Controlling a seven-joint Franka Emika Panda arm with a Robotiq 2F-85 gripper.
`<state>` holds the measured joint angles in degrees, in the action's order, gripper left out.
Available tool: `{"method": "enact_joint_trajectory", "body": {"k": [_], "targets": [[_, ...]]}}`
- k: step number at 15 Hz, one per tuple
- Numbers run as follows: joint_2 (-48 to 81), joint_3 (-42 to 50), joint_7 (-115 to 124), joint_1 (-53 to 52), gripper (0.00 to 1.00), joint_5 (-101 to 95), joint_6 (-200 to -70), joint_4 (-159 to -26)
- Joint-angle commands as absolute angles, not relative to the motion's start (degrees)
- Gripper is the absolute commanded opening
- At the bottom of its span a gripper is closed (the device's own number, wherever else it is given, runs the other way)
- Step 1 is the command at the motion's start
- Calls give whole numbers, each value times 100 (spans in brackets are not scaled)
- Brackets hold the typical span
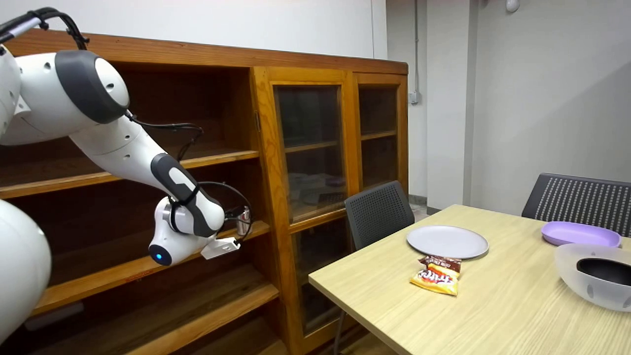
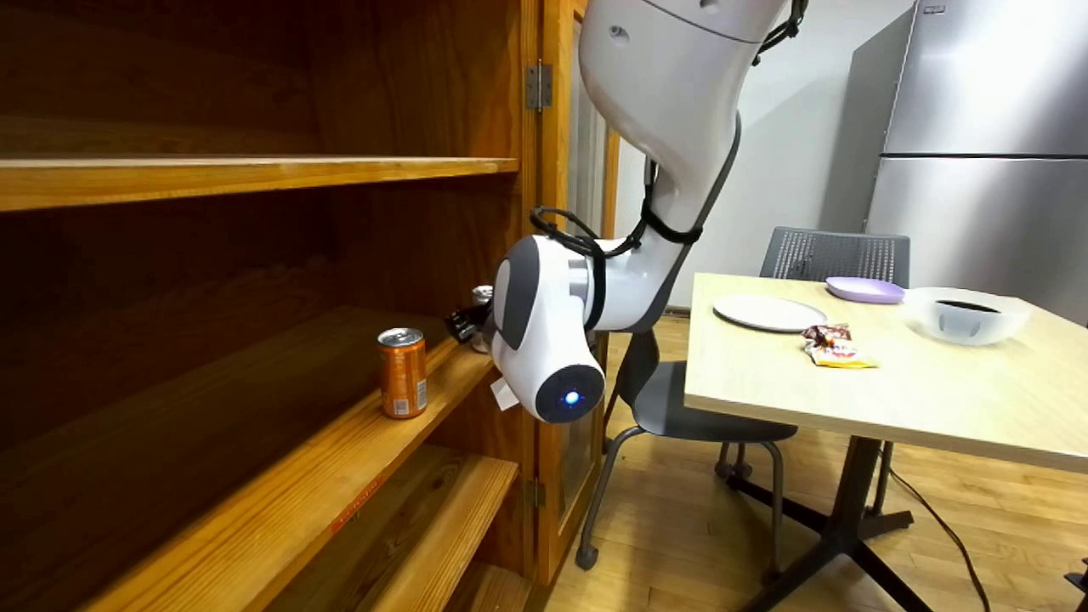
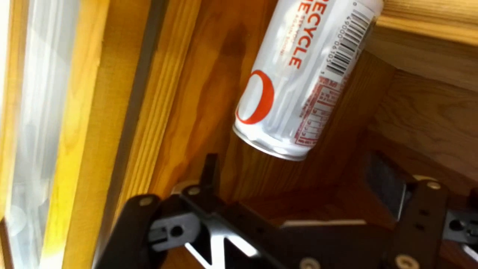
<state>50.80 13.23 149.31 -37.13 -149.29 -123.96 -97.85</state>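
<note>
One silver can (image 3: 298, 86) is our landmark: it stands upright on a shelf (image 2: 314, 484) of the wooden cabinet (image 1: 278, 207), near the inner side wall (image 2: 425, 238). The gripper (image 3: 297, 172) is just beside the silver can, its fingers (image 3: 210, 175) spread wide with nothing between them; in the wrist view we see no contact. We judge the step in hand to be lining up on this can. Closing on it would, as we read it, first call for shifting the fingers until one sits on either side, without knocking it against the side wall.

For materials, we note that the silver can is a smooth, glossy metal cylinder with red lettering, a barcode and a narrowed end rim, so it may slide easily. On the same shelf, apart from the silver can, an orange can (image 2: 403, 378) stands upright with a bare metallic lid. The shelf shows straight, pale grain; the side wall is darker and reddish. Well away from the silver can, the table (image 1: 374, 281) has a pale wood-look top. We see on it a flat round plate (image 1: 446, 240), crinkled glossy snack packets (image 1: 438, 278), a purple tray (image 1: 579, 232) with rounded corners, and a frosted, translucent bowl (image 1: 572, 278) with something dark (image 1: 609, 271) in it that we cannot identify.
</note>
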Motion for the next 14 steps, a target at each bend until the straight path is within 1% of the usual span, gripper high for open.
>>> {"method": "enact_joint_trajectory", "body": {"k": [1,9,14], "targets": [[4367,1232,14931,-3797,100,-14929,-11922,-10854],[3429,1105,14931,-3726,100,-14929,-11254,-12517],[3045,1163,14931,-3562,100,-14922,-11013,-13241]]}}
